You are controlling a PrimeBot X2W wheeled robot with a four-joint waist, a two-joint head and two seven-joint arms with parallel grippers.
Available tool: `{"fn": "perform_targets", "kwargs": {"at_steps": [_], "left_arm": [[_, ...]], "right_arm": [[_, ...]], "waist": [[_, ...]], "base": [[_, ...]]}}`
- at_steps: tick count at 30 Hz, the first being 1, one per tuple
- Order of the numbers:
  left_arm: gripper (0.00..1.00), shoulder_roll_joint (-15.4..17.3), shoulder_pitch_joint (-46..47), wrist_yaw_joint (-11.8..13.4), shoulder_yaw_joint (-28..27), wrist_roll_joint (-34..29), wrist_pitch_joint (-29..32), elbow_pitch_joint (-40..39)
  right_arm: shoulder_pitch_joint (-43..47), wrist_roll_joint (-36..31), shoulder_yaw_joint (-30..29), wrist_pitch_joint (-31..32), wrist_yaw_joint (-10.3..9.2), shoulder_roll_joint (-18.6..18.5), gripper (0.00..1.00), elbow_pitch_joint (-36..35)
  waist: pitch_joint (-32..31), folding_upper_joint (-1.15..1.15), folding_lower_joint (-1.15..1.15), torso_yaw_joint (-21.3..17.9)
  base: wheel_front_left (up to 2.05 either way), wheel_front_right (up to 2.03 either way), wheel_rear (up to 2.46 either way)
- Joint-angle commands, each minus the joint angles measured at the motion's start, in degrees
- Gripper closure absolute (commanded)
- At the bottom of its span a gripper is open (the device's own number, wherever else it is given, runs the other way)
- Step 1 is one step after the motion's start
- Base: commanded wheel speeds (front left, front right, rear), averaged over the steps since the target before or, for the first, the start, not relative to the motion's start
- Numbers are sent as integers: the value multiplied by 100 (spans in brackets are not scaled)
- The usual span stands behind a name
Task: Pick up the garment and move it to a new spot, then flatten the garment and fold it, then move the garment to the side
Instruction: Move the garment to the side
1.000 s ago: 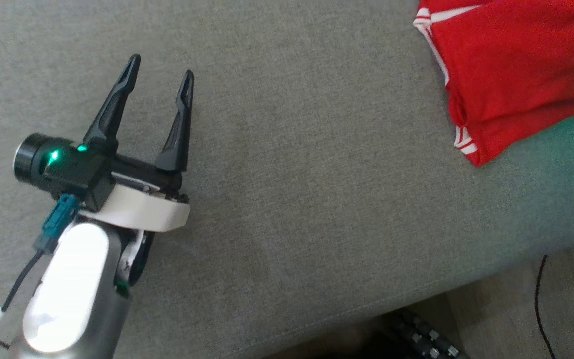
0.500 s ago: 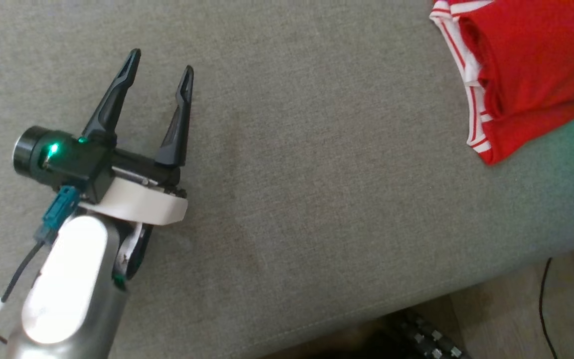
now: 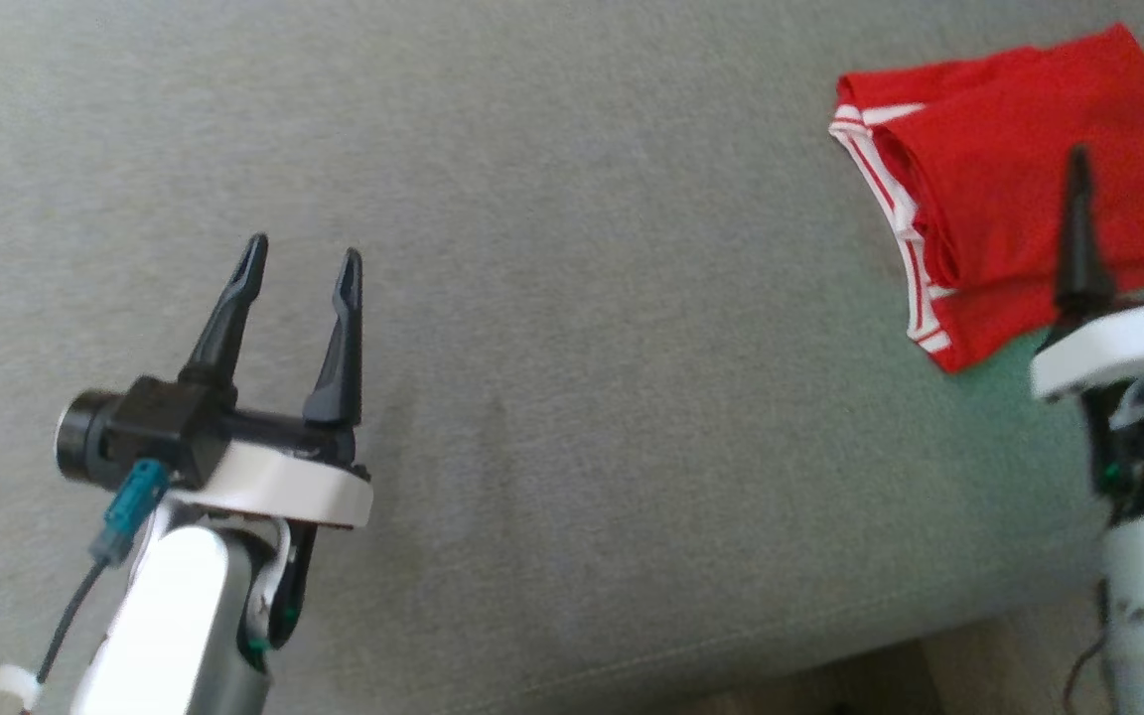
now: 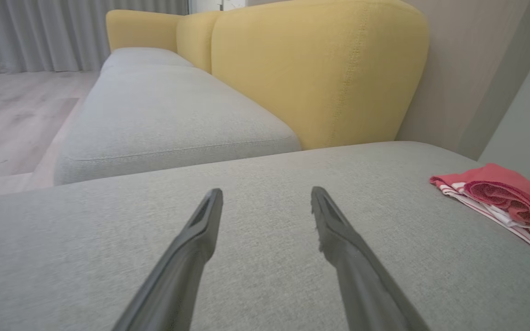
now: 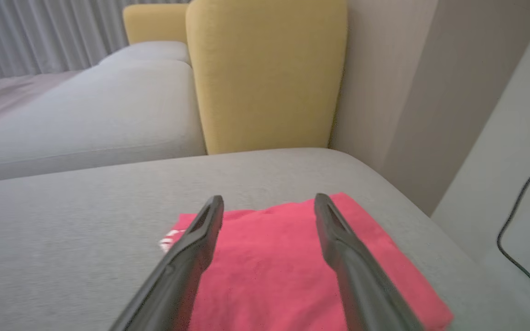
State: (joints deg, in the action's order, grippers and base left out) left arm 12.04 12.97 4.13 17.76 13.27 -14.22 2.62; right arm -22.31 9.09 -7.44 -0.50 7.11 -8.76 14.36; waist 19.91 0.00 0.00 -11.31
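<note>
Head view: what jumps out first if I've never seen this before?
The folded bright red garment with white stripes pops out, lying at the far right of the grey fabric sofa cushion. Both arms' dark jaws stand open: the left over bare cushion, the right over the garment.

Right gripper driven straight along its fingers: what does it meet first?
Probably the yellow backrest; the right gripper seems to point over the red garment toward it. Height is unclear, so it might graze the garment.
</note>
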Motion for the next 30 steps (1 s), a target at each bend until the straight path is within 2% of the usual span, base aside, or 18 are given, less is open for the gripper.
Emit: {"fn": "perform_targets", "kwargs": {"at_steps": [1, 7, 13, 30], "left_arm": [[0, 28, -14, 36, -218, 45, -51, -155], [0, -2, -299, 177, -332, 124, -62, -173], [0, 93, -602, 260, -501, 191, -68, -198], [0, 122, -1392, 405, -476, 291, -69, -251]], "right_arm": [[127, 38, 193, 7, 37, 59, 0, -409], [787, 56, 735, 138, 37, 363, 0, -1248], [1100, 32, 1103, 104, 37, 489, 0, -1539], [2113, -197, 1092, 187, 37, 562, 0, -1919]], "waist": [[-288, 0, 0, 278], [-618, 0, 0, 678], [-861, 0, 0, 926], [-1589, 0, 0, 1106]], "base": [[0, 0, 0], [0, 0, 0], [0, 0, 0], [0, 0, 0]]}}
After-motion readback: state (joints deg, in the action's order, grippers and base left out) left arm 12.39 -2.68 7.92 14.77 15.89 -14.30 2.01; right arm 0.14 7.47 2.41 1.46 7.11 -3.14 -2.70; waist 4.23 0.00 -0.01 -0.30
